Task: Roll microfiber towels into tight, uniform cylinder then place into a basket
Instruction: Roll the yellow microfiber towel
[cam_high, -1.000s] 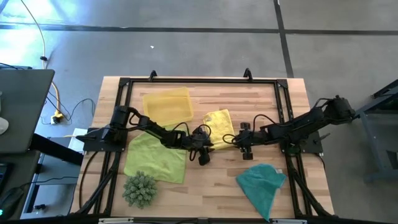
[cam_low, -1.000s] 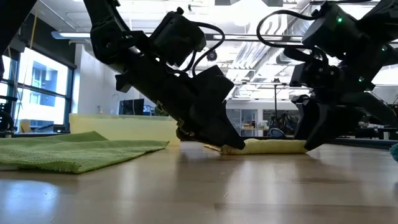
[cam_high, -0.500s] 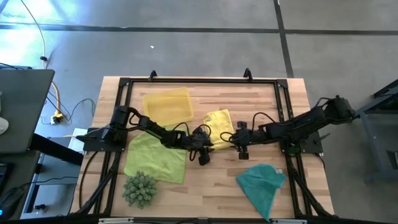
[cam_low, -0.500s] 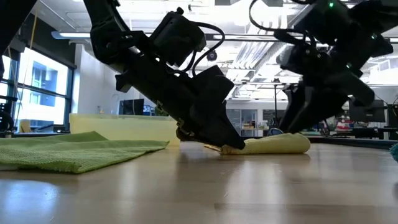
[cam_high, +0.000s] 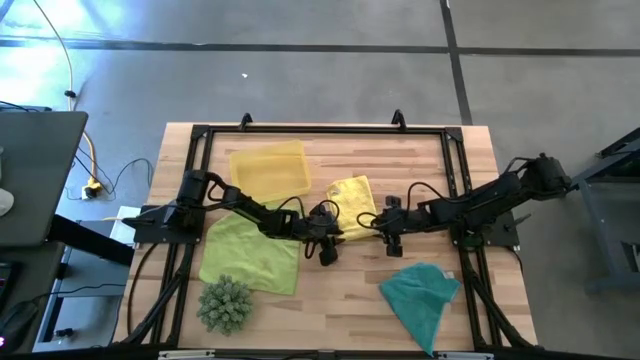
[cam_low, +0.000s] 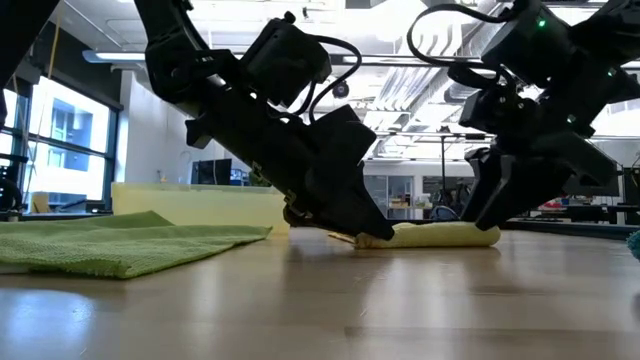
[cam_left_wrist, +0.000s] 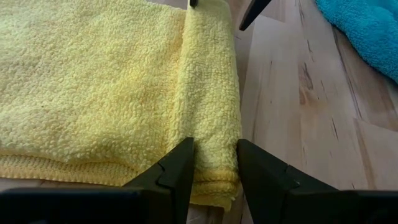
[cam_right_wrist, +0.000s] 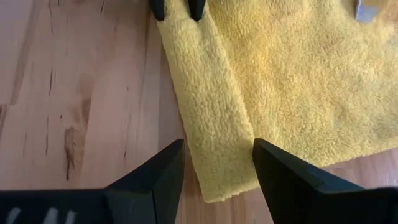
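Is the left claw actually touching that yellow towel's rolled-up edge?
Touching. In the left wrist view the left gripper has its fingers pressed against both sides of the yellow towel's rolled edge, with no gap showing.

Left gripper (cam_left_wrist: 213, 163) clamped (right gripper (cam_right_wrist: 214, 163) spread)

clear: table front centre (cam_high: 340, 290) | blocked: plant ball (cam_high: 225, 305), probably

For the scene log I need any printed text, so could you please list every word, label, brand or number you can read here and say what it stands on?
None: no word, label, brand or number can be read in any view.
The yellow towel, lime green towel, teal towel and yellow basket show no readable print.
The left gripper and right gripper show no legible markings.
The room behind the table in the low view is too far to show any signs.
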